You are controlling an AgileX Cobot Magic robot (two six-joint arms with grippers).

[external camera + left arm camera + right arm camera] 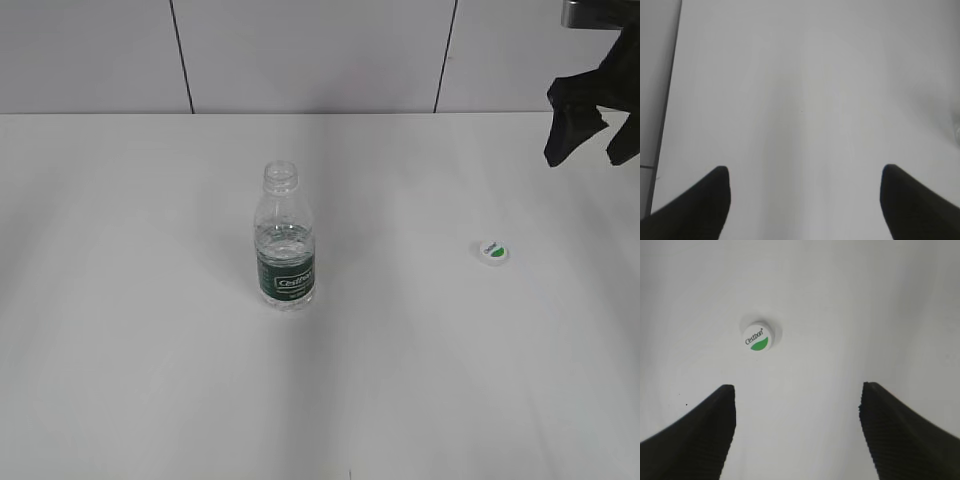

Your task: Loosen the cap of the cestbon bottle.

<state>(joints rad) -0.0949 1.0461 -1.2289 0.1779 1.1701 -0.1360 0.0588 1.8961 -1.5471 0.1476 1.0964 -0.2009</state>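
The cestbon bottle [286, 240] stands upright near the middle of the white table, its ribbed neck open with no cap on it. The cap [493, 252] lies flat on the table to the bottle's right, green mark up; it also shows in the right wrist view [757, 336]. My right gripper [590, 130] hangs open and empty high at the far right, above and behind the cap; in its wrist view [797, 400] the fingers are wide apart. My left gripper [805, 180] is open and empty over bare table; it is out of the exterior view.
The white table [150, 350] ends at a tiled wall [300, 50] at the back. The table's left edge and a dark seam [665, 115] show in the left wrist view.
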